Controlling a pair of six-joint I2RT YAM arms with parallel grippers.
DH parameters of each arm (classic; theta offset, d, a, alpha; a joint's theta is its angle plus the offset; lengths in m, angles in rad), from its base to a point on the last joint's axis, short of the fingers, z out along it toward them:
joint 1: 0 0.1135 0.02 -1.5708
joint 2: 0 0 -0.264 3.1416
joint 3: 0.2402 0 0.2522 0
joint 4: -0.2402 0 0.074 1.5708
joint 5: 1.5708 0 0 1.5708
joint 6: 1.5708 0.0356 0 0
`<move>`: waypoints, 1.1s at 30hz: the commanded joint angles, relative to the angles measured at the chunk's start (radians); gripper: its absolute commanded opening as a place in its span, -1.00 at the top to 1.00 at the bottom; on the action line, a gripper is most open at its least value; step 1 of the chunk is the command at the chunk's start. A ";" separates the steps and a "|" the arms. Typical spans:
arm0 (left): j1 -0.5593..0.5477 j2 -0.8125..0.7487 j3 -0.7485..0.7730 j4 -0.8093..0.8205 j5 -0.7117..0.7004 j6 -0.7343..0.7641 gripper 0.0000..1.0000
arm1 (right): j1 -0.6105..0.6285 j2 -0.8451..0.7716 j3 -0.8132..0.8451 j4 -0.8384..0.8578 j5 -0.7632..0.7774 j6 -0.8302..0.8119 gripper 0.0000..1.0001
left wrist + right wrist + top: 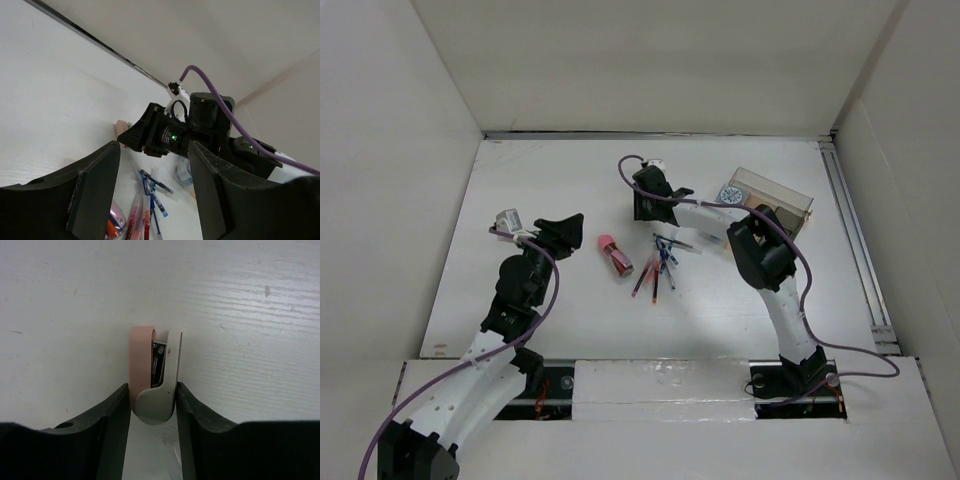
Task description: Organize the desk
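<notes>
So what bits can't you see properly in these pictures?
Small pink-and-cream plastic stapler: top view, hidden under the right end effector.
Clear plastic compartment tray: top view, the right arm covers part; contents too small to tell.
Small round blue-white thing: top view, too small to name.
Loose red and blue pens: left wrist view, cut off by the bottom edge.

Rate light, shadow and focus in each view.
Top external: soft, even light with only faint shadows; the pens are small but sharp. Left wrist: the open left hand is dark and slightly blurred up close against the bright desk. Right wrist: the stapler is in focus in the right hand, whose fingers are near-black; the desk grain is crisp.
</notes>
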 commanded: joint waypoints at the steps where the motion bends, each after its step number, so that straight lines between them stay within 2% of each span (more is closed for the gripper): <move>1: -0.003 -0.013 0.003 0.041 0.009 0.006 -0.06 | 0.005 -0.028 -0.014 0.064 0.019 0.026 0.47; 3: -0.003 -0.007 0.002 0.047 0.012 0.006 -0.06 | 0.005 -0.055 -0.024 0.066 0.016 0.047 0.56; 7: -0.003 -0.002 0.006 0.039 0.012 0.005 -0.06 | 0.005 -0.222 -0.134 0.141 -0.006 0.066 0.59; 11: -0.003 0.003 0.000 0.059 0.024 0.002 -0.06 | -0.063 -0.508 -0.380 0.268 0.000 0.099 0.62; 13: -0.003 0.018 0.009 0.044 0.033 0.000 -0.06 | -0.093 -0.592 -0.468 0.272 0.022 0.129 0.63; 18: -0.003 0.027 0.002 0.071 0.049 -0.006 -0.06 | -0.217 -0.900 -0.823 0.305 0.134 0.274 0.65; 22: -0.003 0.030 0.003 0.076 0.064 -0.006 -0.06 | -0.346 -1.034 -0.980 0.284 0.093 0.360 0.65; 28: -0.003 0.013 0.008 0.059 0.050 0.000 -0.06 | -0.462 -1.059 -1.018 0.218 -0.052 0.360 0.60; 31: -0.003 0.006 0.006 0.047 0.041 0.000 -0.06 | -0.476 -1.022 -1.012 0.206 -0.101 0.354 0.53; 33: -0.003 -0.003 0.009 0.048 0.047 0.000 -0.06 | -0.485 -0.991 -0.995 0.203 -0.115 0.342 0.39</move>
